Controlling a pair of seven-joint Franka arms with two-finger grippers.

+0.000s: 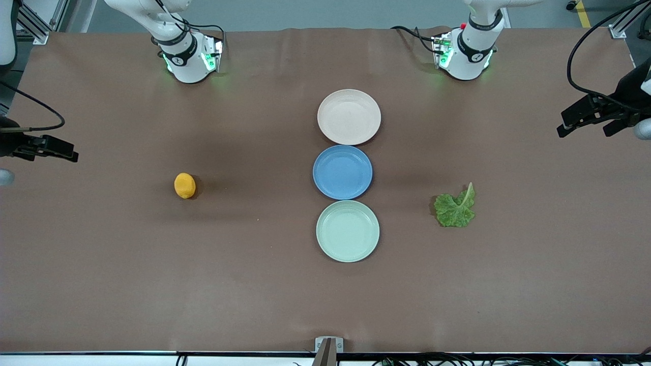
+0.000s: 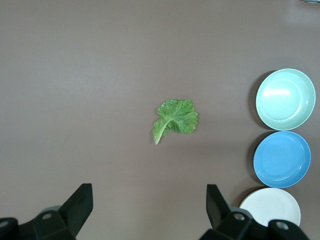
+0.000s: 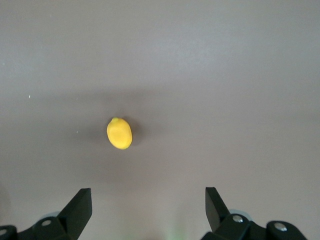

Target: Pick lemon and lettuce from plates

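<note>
The lemon point(image 1: 184, 185) lies on the bare brown table toward the right arm's end, on no plate; it also shows in the right wrist view point(image 3: 119, 133). The lettuce point(image 1: 455, 207) lies on the table toward the left arm's end, seen too in the left wrist view point(image 2: 176, 117). The beige-pink plate point(image 1: 349, 117) and the mint green plate point(image 1: 348, 231) hold nothing. My left gripper point(image 1: 585, 123) point(image 2: 149, 205) is open and empty, up at its end of the table. My right gripper point(image 1: 61, 151) point(image 3: 149, 205) is open and empty, up at its end.
A blue plate point(image 1: 342, 172) with nothing on it sits between the beige-pink and mint green plates, the three in a row down the table's middle. The left wrist view shows the mint green plate point(image 2: 285, 99), the blue plate point(image 2: 281, 159) and the beige-pink plate point(image 2: 270, 206).
</note>
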